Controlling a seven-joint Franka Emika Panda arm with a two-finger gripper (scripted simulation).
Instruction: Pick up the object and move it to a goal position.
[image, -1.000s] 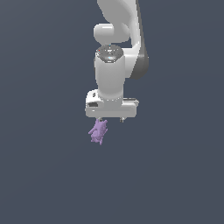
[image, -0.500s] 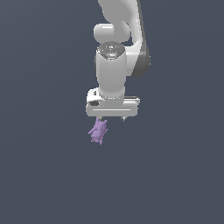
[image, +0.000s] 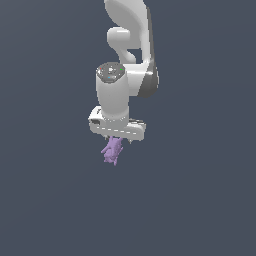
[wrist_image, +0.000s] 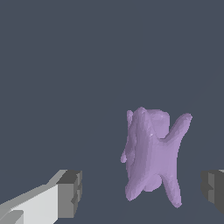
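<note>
The object (image: 112, 150) is a small light-purple lumpy figurine with stubby limbs. In the exterior view it sits just below the white gripper (image: 118, 141), which points straight down over it. In the wrist view the object (wrist_image: 152, 157) lies between the two dark finger pads, nearer to one pad (wrist_image: 213, 189) than to the other (wrist_image: 71, 192). The gripper (wrist_image: 141, 190) is open, with a gap between the object and each pad. Its fingers are mostly hidden behind the hand in the exterior view.
The white arm (image: 127, 55) rises above the hand to the top of the exterior view. A plain dark blue-grey surface (image: 200, 200) fills everything around it. No other objects or edges show.
The hand has come down a little and shifted slightly toward the exterior view's left, closing in over the object. The object has stayed in place.
</note>
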